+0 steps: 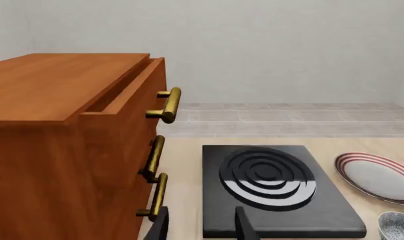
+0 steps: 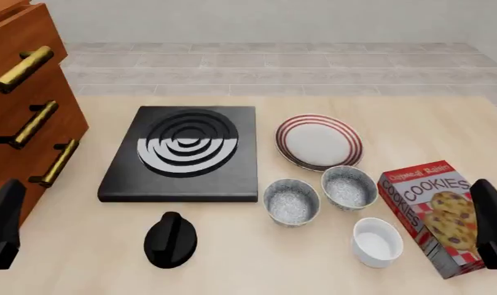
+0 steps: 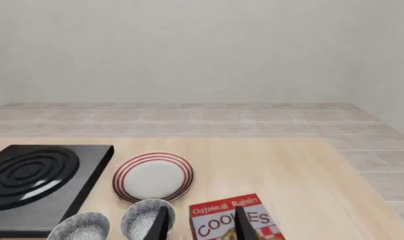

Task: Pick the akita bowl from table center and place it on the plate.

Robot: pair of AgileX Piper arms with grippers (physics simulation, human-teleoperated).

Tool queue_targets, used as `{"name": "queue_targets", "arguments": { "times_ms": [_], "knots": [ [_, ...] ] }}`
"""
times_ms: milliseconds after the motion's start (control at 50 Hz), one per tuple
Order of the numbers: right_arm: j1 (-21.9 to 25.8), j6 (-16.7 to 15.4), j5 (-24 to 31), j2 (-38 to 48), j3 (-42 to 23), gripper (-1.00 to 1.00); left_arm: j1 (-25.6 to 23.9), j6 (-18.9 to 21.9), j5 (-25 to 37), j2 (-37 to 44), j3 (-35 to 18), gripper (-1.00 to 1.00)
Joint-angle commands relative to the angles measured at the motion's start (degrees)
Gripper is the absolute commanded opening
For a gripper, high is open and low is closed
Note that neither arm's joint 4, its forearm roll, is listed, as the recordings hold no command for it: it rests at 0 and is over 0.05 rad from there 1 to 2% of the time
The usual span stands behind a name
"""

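- The counter (image 2: 330,270) carries everything, and both arms sit back at its near edge, neither yet reaching.
- A wooden drawer cabinet (image 2: 19,92) with brass handles stands close beside the left hand (image 2: 2,236), on that hand's outer side.
- The black stove burner (image 2: 185,153) lies ahead of the left hand and inward from it, with a black knob (image 2: 171,239) on the counter nearer the arms.
- The cookies box (image 2: 432,215) lies just ahead of the right hand (image 2: 494,230) and slightly inward, between that hand and the bowls.
- The plate (image 2: 319,142) sits farther out than both bowls, ahead of the right hand and well inward from it.
- The akita bowl (image 2: 292,201) rests upright on the counter at table center, touching neither hand; its twin bowl (image 2: 349,187) stands just beside it on the right hand's side and nearer the plate.
- A white ramekin (image 2: 377,241) sits nearer the arms than the twin bowl.
- The bowl is round, so no long axis constrains the approach. I judge it lies forward and inward of the right hand, which looks nearer but must clear the box and the twin bowl.
- In each wrist view the fingers stand apart with nothing between them, so both hands are spread and empty.
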Motion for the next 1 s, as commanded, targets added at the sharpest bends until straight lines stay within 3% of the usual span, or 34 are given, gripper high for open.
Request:
{"name": "queue_targets", "arguments": {
  "times_ms": [20,260,440,500,560,640,780,820,860,920,1000],
  "knots": [
    [0.36,-0.07,-1.17,1.5,-0.12,1.0,0.0,0.0,-0.08,0.31,-0.18,1.0],
    [0.77,-1.17,-3.81,4.6,-0.06,1.0,0.01,0.01,-0.08,0.32,-0.18,1.0],
    [-0.19,-0.22,1.09,1.56,-3.2,1.0,0.01,0.0,-0.08,0.32,-0.18,1.0],
    [0.56,-4.18,0.61,4.08,-3.97,1.0,0.0,0.01,-0.08,0.33,-0.18,1.0],
    [0.26,-1.4,3.19,2.91,-6.65,1.0,0.0,0.01,-0.08,0.31,-0.18,1.0],
    [0.64,-1.37,4.18,4.07,-8.88,1.0,0.0,0.0,-0.08,0.32,-0.18,1.0],
    [3.37,-2.73,6.53,9.66,-13.92,1.0,0.0,0.0,-0.08,0.31,-0.18,1.0],
    [5.21,-5.74,7.07,12.0,-15.26,1.0,0.01,0.03,-0.08,0.32,-0.18,1.0],
    [5.81,-6.61,8.02,13.42,-16.6,1.0,-0.01,0.02,-0.08,0.32,-0.18,1.0],
    [6.98,-5.47,9.65,14.67,-18.86,1.0,0.01,0.03,-0.08,0.31,-0.18,1.0],
    [9.66,-6.82,10.66,18.52,-21.39,1.0,0.01,0.0,-0.08,0.33,-0.18,1.0]
  ]
}}
